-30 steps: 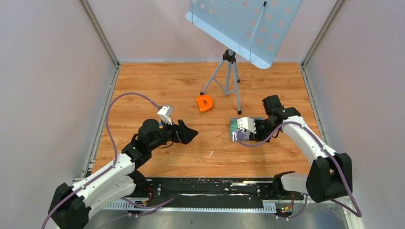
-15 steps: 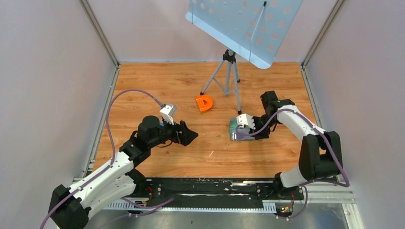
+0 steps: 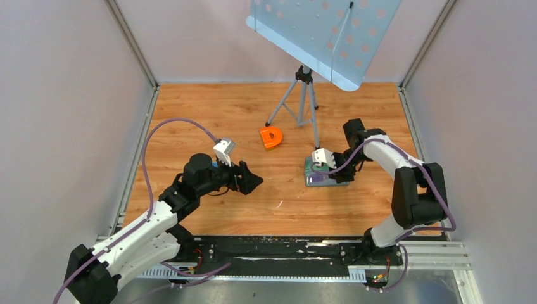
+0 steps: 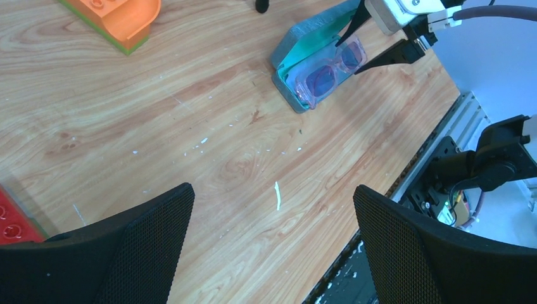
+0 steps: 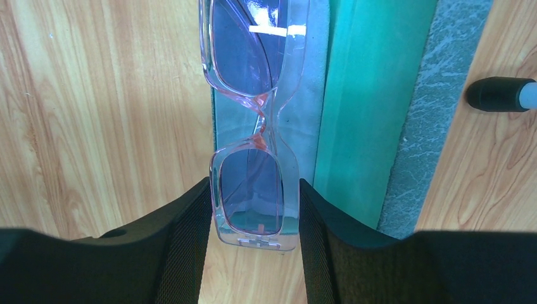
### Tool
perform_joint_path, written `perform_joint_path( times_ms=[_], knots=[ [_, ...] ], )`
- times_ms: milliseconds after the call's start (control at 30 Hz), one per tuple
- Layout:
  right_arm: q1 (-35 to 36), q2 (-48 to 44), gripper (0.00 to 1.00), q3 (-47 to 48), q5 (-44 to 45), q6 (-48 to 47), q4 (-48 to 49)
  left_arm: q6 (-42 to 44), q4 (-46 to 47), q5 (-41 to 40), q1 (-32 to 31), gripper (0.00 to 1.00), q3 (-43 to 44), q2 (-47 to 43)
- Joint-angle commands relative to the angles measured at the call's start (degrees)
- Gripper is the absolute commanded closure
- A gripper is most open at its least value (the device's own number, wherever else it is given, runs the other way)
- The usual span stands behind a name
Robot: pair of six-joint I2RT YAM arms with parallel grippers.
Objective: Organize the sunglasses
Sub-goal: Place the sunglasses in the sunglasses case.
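We see the sunglasses (image 5: 250, 95) lying lengthwise over the grey half of the open case (image 5: 373, 95), right beside its green lining. We cannot tell whether they rest fully on it or hang just above it. The right tool (image 5: 253, 190) is gripping them, with its two black fingers (image 5: 183, 247) pressed against either side of the end lens.

From the top camera, the case sits on the tabletop (image 3: 209, 114) at about 4 o'clock from the middle. One foot of the tripod (image 3: 303, 101) stands just at its 12 o'clock side. An orange block (image 3: 271, 137) lies at 10 o'clock from the case, well apart from it.

The left tool (image 3: 248, 179) hovers over bare wood at 9 o'clock from the case, pointing toward it. Its fingers are spread wide with nothing between them. In its own camera a red block (image 4: 12, 218) shows at the left edge, beside the left finger.
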Motion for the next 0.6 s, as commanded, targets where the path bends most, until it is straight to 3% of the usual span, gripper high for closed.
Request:
perform_joint_path(
  times_ms=[0, 567],
  knots=[
    [-0.95, 1.44, 0.77, 1.11, -0.87, -0.51, -0.10, -0.55, 1.24, 1.37, 0.17, 0.00, -0.08, 0.77],
    [-1.78, 2.97, 0.77, 1.98, -0.53, -0.33, 0.62, -2.13, 2.12, 2.42, 0.16, 0.00, -0.24, 1.09]
  ],
)
